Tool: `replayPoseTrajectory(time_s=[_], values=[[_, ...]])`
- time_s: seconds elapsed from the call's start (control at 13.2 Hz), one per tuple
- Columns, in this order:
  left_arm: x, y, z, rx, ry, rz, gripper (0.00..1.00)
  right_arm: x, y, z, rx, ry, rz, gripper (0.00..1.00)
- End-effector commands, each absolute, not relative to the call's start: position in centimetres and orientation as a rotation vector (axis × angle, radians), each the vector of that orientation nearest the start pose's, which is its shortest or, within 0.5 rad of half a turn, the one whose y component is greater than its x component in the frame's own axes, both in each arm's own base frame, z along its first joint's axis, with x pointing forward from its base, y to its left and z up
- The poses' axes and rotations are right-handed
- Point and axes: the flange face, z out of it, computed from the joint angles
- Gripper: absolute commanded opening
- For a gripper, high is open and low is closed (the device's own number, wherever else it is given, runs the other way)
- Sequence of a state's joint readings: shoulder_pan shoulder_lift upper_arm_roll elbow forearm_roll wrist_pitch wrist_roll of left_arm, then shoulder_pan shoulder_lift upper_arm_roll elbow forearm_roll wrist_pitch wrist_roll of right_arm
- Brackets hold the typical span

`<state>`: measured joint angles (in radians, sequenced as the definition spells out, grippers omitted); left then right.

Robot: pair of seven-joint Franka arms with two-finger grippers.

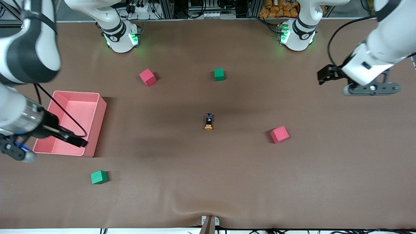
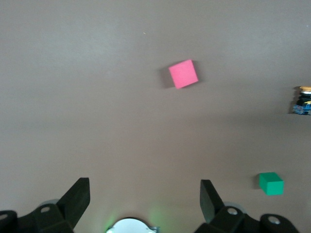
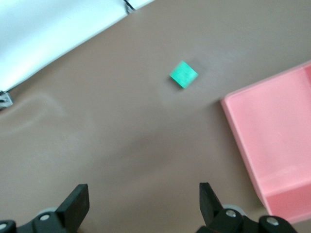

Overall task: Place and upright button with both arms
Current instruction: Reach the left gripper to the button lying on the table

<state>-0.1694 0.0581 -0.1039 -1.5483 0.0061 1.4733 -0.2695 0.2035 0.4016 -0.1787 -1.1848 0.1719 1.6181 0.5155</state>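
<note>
The button [image 1: 209, 122] lies on its side near the middle of the table, its orange cap toward the front camera and its black-and-blue body away from it. It also shows at the edge of the left wrist view [image 2: 302, 101]. My left gripper [image 1: 323, 76] is open and empty, up over bare table at the left arm's end, well away from the button. It shows open in its own view [image 2: 145, 196]. My right gripper [image 1: 78, 140] is open and empty over the front edge of the pink bin [image 1: 97, 112]. It shows open in its own view [image 3: 143, 201].
Two red cubes [image 1: 148, 77] [image 1: 279, 134] and two green cubes [image 1: 219, 74] [image 1: 98, 177] lie scattered on the brown table. The left wrist view shows a red cube [image 2: 183, 74] and a green cube [image 2: 270, 183]. The right wrist view shows a green cube [image 3: 183, 74] and the bin [image 3: 277, 141].
</note>
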Motion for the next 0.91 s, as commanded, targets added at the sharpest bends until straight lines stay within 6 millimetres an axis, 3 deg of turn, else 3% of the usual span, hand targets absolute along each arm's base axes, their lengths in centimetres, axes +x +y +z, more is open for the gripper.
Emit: replayPoseTrajectory(time_s=[0.0, 0.15, 0.3, 0.53, 0.68, 0.83], values=[[54.1, -20.2, 57.4, -3.097, -0.005, 0.214, 1.0, 64.3, 3.8, 60.0, -2.959, 0.69, 0.058, 1.0], [54.0, -24.9, 54.8, -3.086, 0.0, 0.223, 1.0, 62.1, 2.8, 62.9, -3.007, 0.603, 0.036, 1.0], [54.5, -29.4, 50.5, -3.07, 0.047, 0.27, 1.0, 60.4, 1.2, 64.7, -3.002, 0.608, 0.04, 1.0], [55.7, -35.5, 44.3, -3.154, 0.018, 0.45, 1.0, 57.3, 1.1, 65.8, -3.02, 0.593, 0.038, 1.0], [56.1, -39.1, 41.3, -3.185, 0.045, 0.515, 1.0, 56.1, 1.5, 65.7, -3.027, 0.576, 0.053, 1.0], [56.4, -41.4, 38.2, -3.191, 0.068, 0.514, 1.0, 54.8, 2.3, 65.9, -3.032, 0.554, 0.049, 1.0]])
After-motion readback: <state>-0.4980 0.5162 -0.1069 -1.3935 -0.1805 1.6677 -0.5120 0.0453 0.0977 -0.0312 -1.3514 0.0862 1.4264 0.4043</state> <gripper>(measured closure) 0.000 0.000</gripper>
